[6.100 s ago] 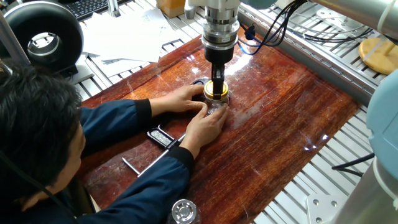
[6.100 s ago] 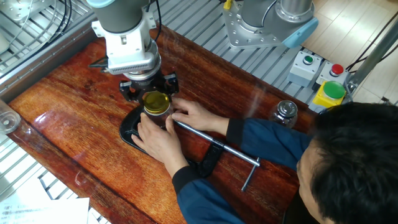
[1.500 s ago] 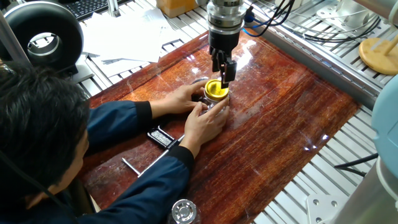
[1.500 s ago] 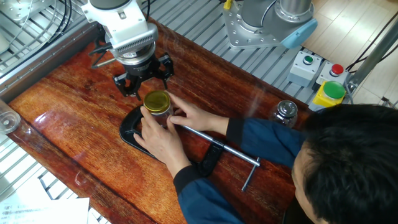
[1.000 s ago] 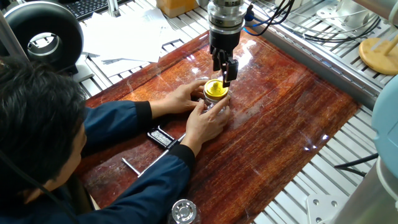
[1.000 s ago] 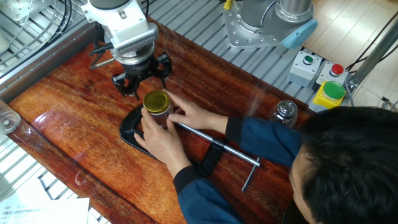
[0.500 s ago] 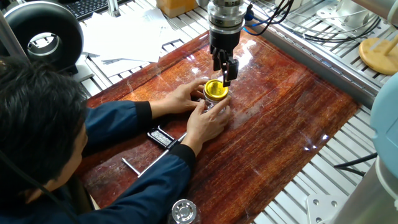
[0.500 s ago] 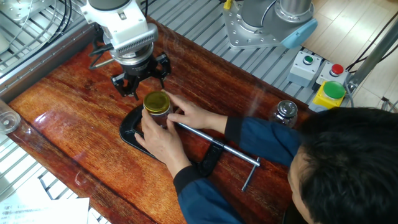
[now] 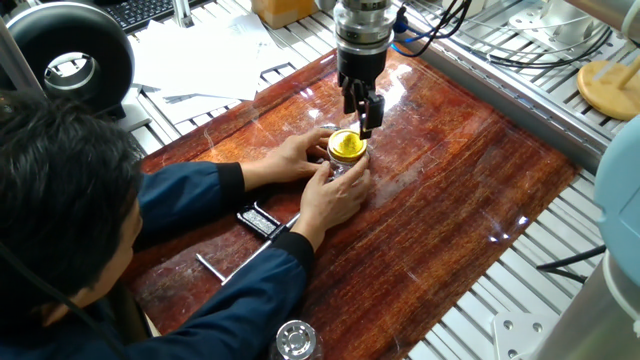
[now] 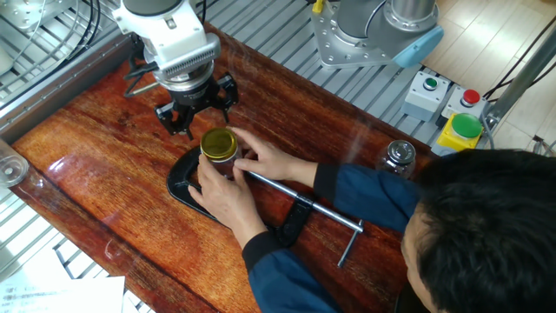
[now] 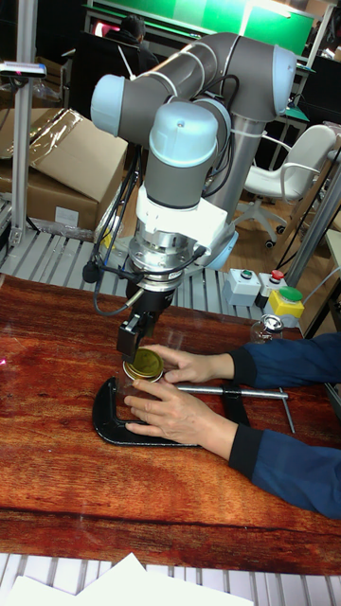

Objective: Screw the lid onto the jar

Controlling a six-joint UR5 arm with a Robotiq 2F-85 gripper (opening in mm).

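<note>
The yellow-gold lid (image 9: 347, 146) (image 10: 218, 143) (image 11: 145, 364) sits on top of the small glass jar (image 9: 346, 168) (image 10: 218, 164). A person's two hands (image 10: 228, 189) wrap around the jar and hide most of it. My gripper (image 9: 362, 113) (image 10: 198, 109) (image 11: 134, 341) hangs just above and behind the lid. It is open, with nothing between its black fingers (image 10: 173, 117), and it does not touch the lid.
A black C-clamp (image 10: 180, 183) (image 11: 112, 424) with a long steel bar (image 10: 300, 198) lies around the jar on the wooden board. A second clear jar with a silvery top (image 10: 400, 156) (image 9: 296, 341) stands near the person. A tan wooden disc (image 9: 608, 86) and button boxes (image 10: 439, 94) sit off the board.
Six seconds ago the gripper was down around the lid. It now stands lifted off it and open. Over the last second nothing has visibly moved.
</note>
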